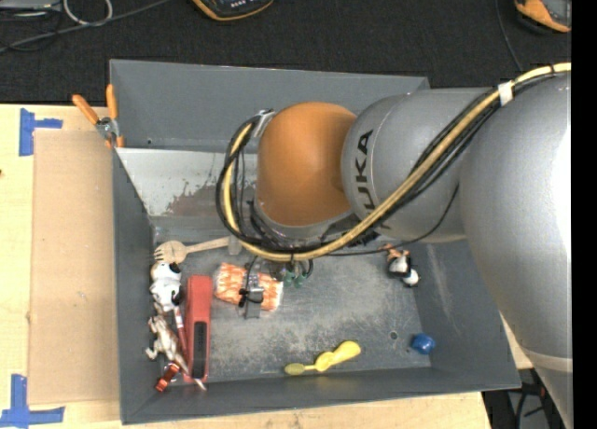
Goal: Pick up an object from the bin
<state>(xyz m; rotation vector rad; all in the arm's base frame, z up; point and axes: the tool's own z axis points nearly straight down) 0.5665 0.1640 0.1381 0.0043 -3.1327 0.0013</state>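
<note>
The claw (250, 297) sits right on the orange-and-white thing (229, 285), left of the middle of the bin (373, 320) floor, just beside a red bar (198, 323). Whether it is apart or clamped I cannot tell. This looks like the grasping step, and the next move calls for a firm close, then a straight lift.

camera: single | looks down on bin (131, 231), slightly oblique | close range | arm (420, 166) enters from right
</note>
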